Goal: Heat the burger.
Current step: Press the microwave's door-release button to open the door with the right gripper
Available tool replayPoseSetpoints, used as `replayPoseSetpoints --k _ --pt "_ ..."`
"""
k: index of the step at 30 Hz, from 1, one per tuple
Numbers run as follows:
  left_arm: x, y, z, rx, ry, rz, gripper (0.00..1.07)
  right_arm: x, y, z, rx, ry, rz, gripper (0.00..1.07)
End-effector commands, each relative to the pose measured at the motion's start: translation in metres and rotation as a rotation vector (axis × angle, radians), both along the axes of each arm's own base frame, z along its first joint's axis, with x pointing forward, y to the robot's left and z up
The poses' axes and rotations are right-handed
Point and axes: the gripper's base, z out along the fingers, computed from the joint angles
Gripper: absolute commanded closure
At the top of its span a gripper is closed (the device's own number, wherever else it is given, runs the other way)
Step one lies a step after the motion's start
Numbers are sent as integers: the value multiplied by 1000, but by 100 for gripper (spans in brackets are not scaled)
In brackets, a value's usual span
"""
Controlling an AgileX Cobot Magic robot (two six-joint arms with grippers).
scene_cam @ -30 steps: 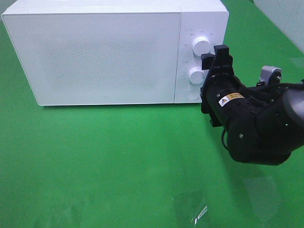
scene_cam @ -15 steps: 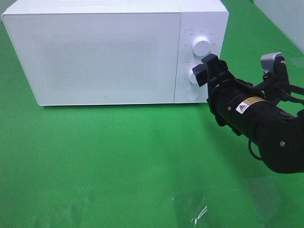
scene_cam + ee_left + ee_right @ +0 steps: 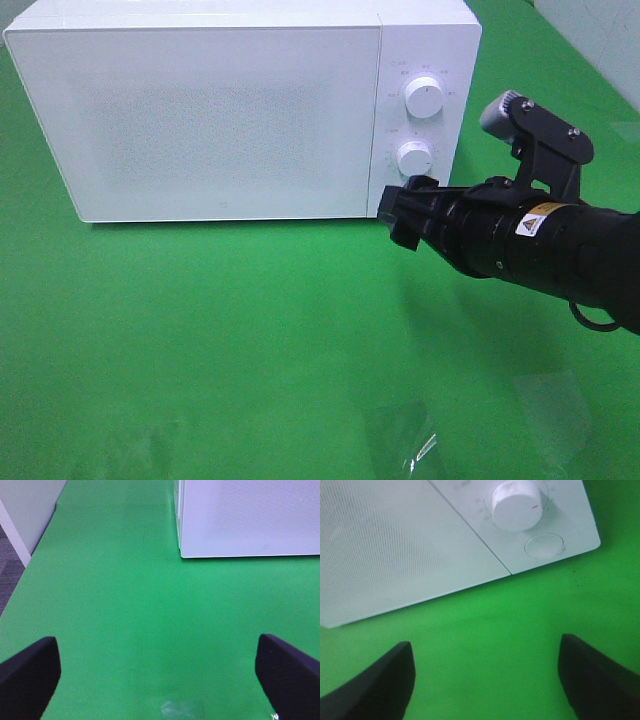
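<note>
Burger hidden from all three of my views; I cannot tell where it is.
My right gripper (image 3: 404,212) hangs with its fingers spread and nothing between them, at the shut white microwave (image 3: 200,110), just at 6 o'clock of the lower knob (image 3: 413,157) and near the round button (image 3: 544,545). My left gripper (image 3: 160,677) is spread wide too, holding nothing, over the green mat (image 3: 200,340).
</note>
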Motion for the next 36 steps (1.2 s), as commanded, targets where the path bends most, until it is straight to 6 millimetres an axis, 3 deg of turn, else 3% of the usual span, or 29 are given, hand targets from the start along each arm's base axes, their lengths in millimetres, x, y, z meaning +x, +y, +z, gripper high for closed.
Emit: replayPoseSetpoints --k 1,8,12,17,19,22,25,36 --pt "-2 0 -1 -9 -16 -1 9 -4 -1 3 -85 7 70 32" --pt "-2 0 -1 -9 -16 -1 9 -19 -2 11 -188 70 208 32" --pt "-2 0 -1 -9 -16 -1 9 -31 1 29 -283 132 377 32" --pt "-2 0 -1 -9 -16 -1 9 -32 3 45 -360 168 453 32" --pt "-2 0 -1 -9 -16 -1 9 -35 -4 69 -488 222 491 32" --pt "-2 0 -1 -9 -16 -1 9 -38 -9 82 -545 238 497 32" --pt "-2 0 -1 -9 -16 -1 9 -48 -21 108 -620 256 501 32" --pt "-2 0 -1 -9 -16 -1 9 -90 -53 139 -671 264 527 32"
